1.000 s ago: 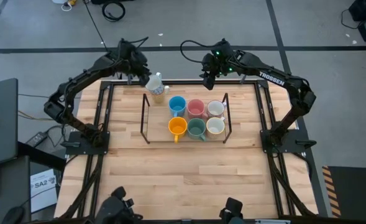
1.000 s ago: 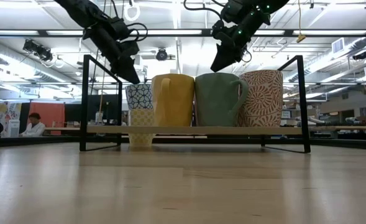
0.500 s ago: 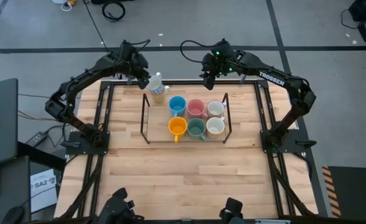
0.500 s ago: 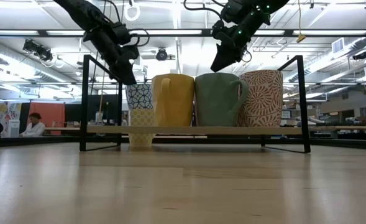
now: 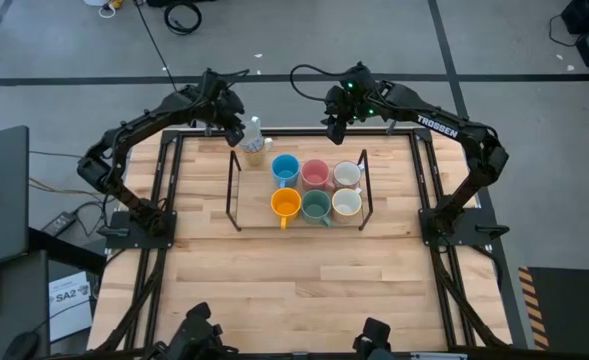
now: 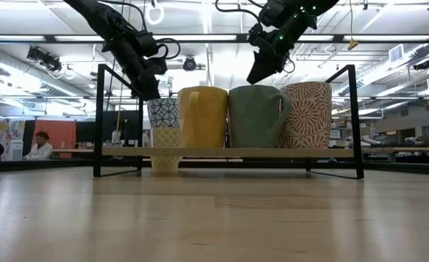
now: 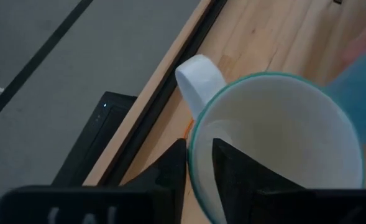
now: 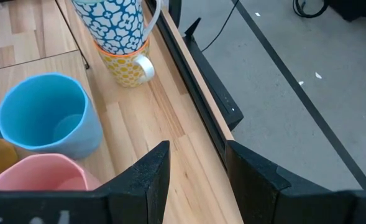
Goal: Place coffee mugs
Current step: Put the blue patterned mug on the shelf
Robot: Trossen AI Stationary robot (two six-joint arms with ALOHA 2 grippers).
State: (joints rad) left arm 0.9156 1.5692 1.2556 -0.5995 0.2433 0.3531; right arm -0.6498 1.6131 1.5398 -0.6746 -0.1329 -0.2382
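Wooden table (image 5: 294, 270) lies bare in front of the black rack (image 5: 236, 190), which holds six mugs (image 5: 317, 206). Left gripper (image 7: 198, 163) is closing on the stacked mug's rim (image 7: 195, 140) near the back edge. Right gripper (image 8: 195, 168) hovers open nearby.

Two dark jointed arms (image 5: 134, 130), white TROSSEN lettering (image 5: 437, 125)

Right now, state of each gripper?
Left gripper: closing on the rim of the blue-patterned mug, stacked on the yellow-patterned mug.
Right gripper: open, empty.
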